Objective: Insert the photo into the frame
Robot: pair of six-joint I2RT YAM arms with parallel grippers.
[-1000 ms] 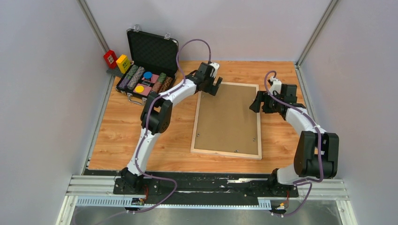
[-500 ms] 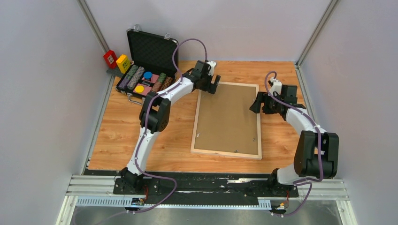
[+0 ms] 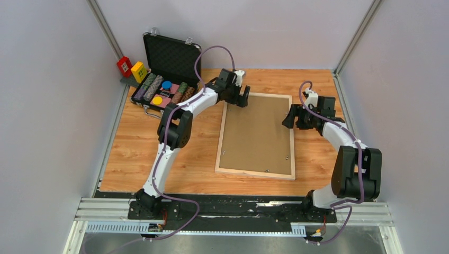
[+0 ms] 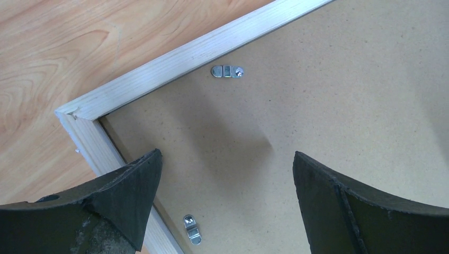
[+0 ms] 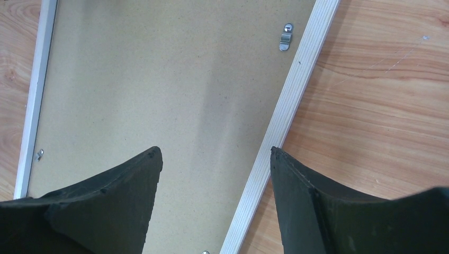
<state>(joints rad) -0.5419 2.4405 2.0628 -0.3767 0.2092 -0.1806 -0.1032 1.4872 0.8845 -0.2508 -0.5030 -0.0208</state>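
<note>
The pale wood frame [image 3: 221, 137] lies face down in the middle of the table, with the brown backing board [image 3: 258, 132] set in it. The photo is hidden. My left gripper [image 3: 242, 98] is open and empty above the frame's far left corner. In the left wrist view [image 4: 226, 154] it hovers over the board [image 4: 317, 95], with the corner rail [image 4: 185, 55] and two metal tabs [image 4: 226, 71] in sight. My right gripper [image 3: 289, 117] is open and empty. In the right wrist view [image 5: 214, 151] its jaws straddle the frame's right rail [image 5: 296, 90].
An open black case [image 3: 172, 55] holding poker chips [image 3: 164, 92] stands at the far left of the table. A red block [image 3: 125, 65] and a yellow block [image 3: 138, 71] sit beside it. Grey walls close in the table on three sides.
My left gripper has shifted slightly, over the frame's far left corner. The right arm has barely moved. The frame has not moved.
</note>
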